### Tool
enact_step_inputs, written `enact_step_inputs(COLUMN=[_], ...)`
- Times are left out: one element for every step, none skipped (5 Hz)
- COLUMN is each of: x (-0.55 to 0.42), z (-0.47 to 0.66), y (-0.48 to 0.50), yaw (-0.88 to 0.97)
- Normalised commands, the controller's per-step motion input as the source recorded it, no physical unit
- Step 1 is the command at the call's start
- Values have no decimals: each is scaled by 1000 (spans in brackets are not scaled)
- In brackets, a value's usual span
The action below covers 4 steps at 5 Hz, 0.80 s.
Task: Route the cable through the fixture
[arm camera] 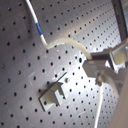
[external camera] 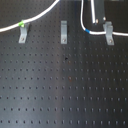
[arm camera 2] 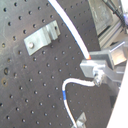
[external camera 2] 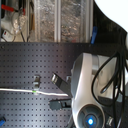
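Perforated black table [external camera: 65, 95] fills the near part of the first exterior view, bare. Behind it stand three grey clips in a row: slanted clip [external camera: 23, 33] on the first exterior view's left, the straight fixture [external camera: 63, 31] in the middle, another slanted clip [external camera: 108, 34] on the first exterior view's right.

Cable [external camera: 42, 15] runs from the first exterior view's left edge over the left clip, green band [external camera: 22, 23] sitting right at it, then arcs up and away above the fixture without touching it. It comes back down on the right; blue band [external camera: 87, 31] lies just beside the right clip. So the fixture is empty, routing not yet done.

Claw [arm camera 2: 95, 70] is clamped on the cable in the second wrist view, pinching it a little past the blue band; the first wrist view agrees. Arm body [external camera 2: 92, 92] blocks most of the second exterior view.

For the step, my take:
- carry the held section toward the middle clip, keeping slack so the green band doesn't pull away from the left clip
- line the cord up with the fixture's slot, then press down
- keep the grip tight; a thin cord slips easily
- watch for snagging on the right clip while traversing
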Motion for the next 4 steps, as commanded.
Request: enact_step_inputs(x=[51,-160,-463,-394], z=[1,-2,-7,22], y=[15,-100,-134,-25], yaw=[0,66,-66,-411])
